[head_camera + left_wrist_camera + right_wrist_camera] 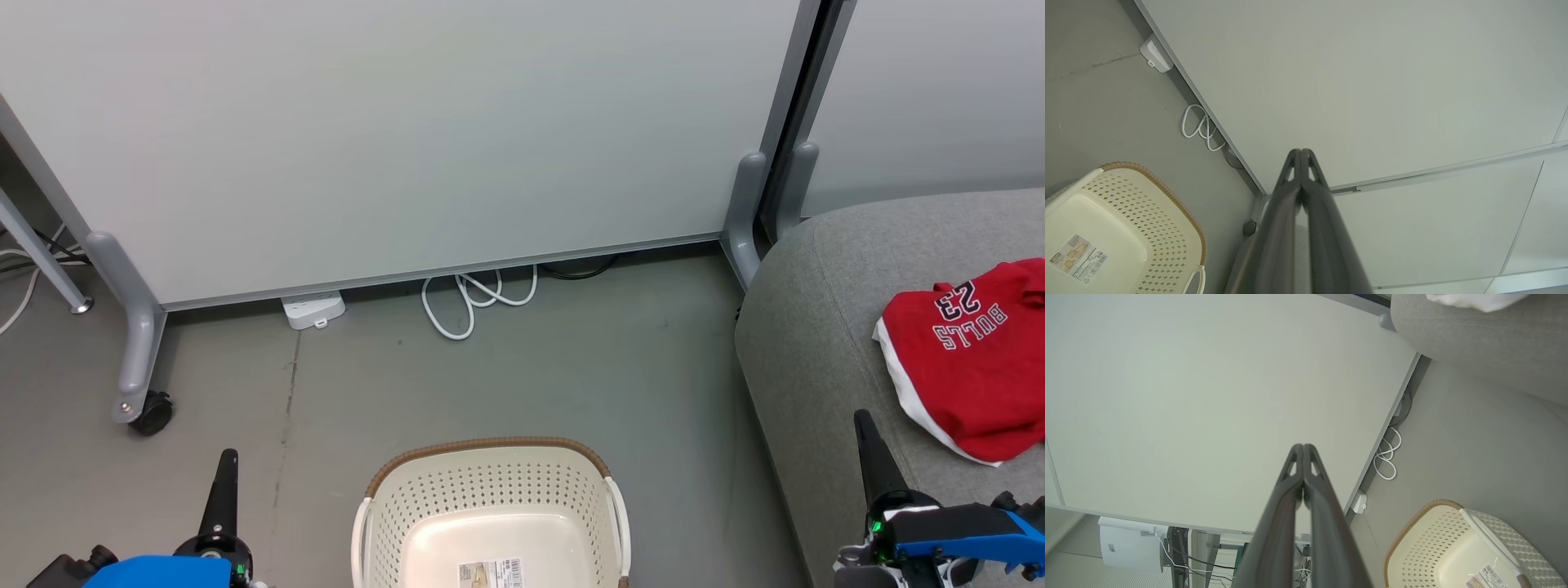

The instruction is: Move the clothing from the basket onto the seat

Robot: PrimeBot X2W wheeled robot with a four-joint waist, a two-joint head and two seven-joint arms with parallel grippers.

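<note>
The red clothing [976, 359], printed "BULLS 23" with white trim, lies on the grey seat [816, 327] at the right; a white bit of it [1474, 299] shows on the seat [1474, 339] in the right wrist view. The cream basket [490, 490] sits on the floor at the bottom middle with just a label on its bottom [1126, 228] [1433, 547]. My left gripper [227, 457] [1301, 152] is shut at the lower left, left of the basket. My right gripper [864, 420] [1303, 446] is shut over the seat's front, left of the clothing. Neither holds anything.
A white partition panel [392, 131] on grey wheeled legs [135, 343] stands behind the basket. A white power strip [313, 309] and coiled white cable [473, 298] lie at its foot. Grey floor [571, 376] lies between basket, panel and seat.
</note>
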